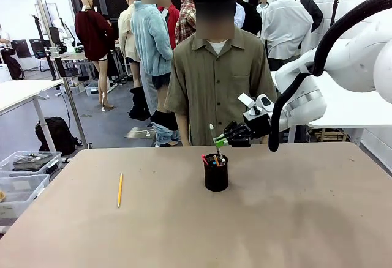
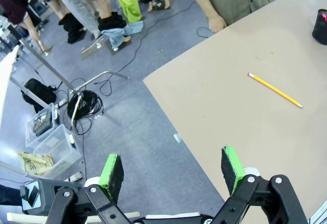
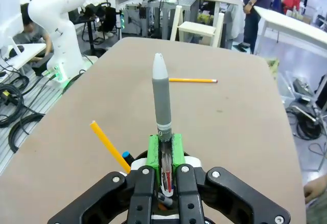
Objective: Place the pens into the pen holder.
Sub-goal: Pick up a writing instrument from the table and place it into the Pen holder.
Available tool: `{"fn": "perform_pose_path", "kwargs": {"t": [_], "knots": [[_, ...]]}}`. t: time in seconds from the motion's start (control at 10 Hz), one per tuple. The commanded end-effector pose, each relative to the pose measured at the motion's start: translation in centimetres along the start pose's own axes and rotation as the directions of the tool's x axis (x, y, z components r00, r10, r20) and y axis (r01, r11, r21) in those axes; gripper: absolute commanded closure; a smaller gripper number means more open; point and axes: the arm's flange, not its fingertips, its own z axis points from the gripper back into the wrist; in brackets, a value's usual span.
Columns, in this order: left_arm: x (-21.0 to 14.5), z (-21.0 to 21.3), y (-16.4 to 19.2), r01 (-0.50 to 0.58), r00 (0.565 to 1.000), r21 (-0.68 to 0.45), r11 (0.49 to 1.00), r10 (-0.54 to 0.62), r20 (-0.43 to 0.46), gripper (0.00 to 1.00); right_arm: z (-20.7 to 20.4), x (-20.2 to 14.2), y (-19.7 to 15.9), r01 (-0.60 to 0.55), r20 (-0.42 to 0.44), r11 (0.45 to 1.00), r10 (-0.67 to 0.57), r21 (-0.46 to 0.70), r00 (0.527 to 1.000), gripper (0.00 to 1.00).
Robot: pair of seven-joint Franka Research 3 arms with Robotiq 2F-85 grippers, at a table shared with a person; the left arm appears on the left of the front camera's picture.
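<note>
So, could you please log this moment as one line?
right claw: shut on grey pen, above pen holder | left claw: open, empty | yellow pencil: on table

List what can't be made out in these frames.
- Pens inside the holder: front view, too small to count.
- Holder itself: left wrist view, cut off by the right edge.
- Lower end of the grey pen: right wrist view, hidden between the pads of the right gripper.

A person in an olive short-sleeved shirt (image 1: pixel 214 84) stands at the far side of the tan table (image 1: pixel 306 219), with clear plastic bins (image 1: pixel 24 185) on the floor to its left and a black backpack (image 1: pixel 55 134) beyond them.
</note>
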Motion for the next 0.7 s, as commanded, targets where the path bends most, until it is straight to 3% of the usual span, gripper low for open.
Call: {"fn": "perform_pose_path", "kwargs": {"t": [0.0, 0.3, 0.4, 0.6], "knots": [[-0.1, -0.1, 0.2, 0.0, 1.0, 0.009, 1.0, 0.0, 0.004, 0.0, -0.6, -0.2, -0.7, 0.032, -0.039, 0.999, -0.031, 0.013, 0.999, 1.0], [-0.1, -0.1, 0.2, 0.0, 1.0, 0.009, 1.0, 0.0, 0.004, 0.0, -1.3, -1.7, -0.5, 0.074, -0.087, 0.997, -0.074, -0.008, 0.993, 1.0], [-0.1, -0.1, 0.2, 0.0, 1.0, 0.009, 1.0, 0.0, 0.004, 0.0, -1.1, -1.7, -0.5, 0.074, -0.085, 0.997, -0.075, -0.015, 0.994, 0.92], [-0.1, -0.1, 0.2, 0.0, 1.0, 0.009, 1.0, 0.0, 0.004, 0.0, -0.5, -1.5, -0.2, 0.067, -0.073, 0.997, -0.069, -0.028, 0.995, 0.53]]}}
